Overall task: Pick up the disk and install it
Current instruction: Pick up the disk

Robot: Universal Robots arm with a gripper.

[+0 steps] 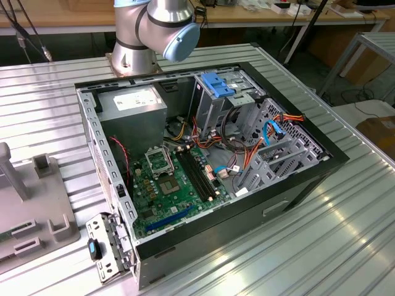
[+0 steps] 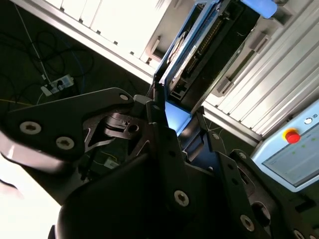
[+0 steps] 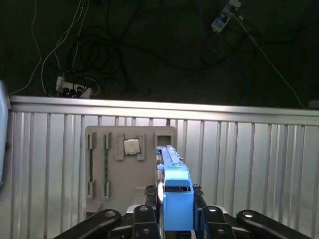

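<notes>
In both wrist views my gripper [image 3: 174, 195] is shut on the disk [image 3: 175, 191], which stands on edge between the black fingers [image 3: 144, 215]. The disk's blue plastic carrier faces the first wrist camera. The second wrist view has the gripper [image 2: 174, 130] holding the disk [image 2: 192, 47] edge-on, its blue frame and metal side running away from the camera. Beyond the disk lies a grey fixture board [image 3: 99, 149] on the ribbed metal table [image 3: 249, 164].
The open computer case [image 1: 296, 191] lies on the table, with a green motherboard [image 1: 163, 179], a grey power supply [image 1: 133, 105] and a metal drive cage with a blue top [image 1: 216, 86]. The arm's base [image 1: 145, 31] stands behind it. A pendant with a red button [image 2: 291, 135] is nearby.
</notes>
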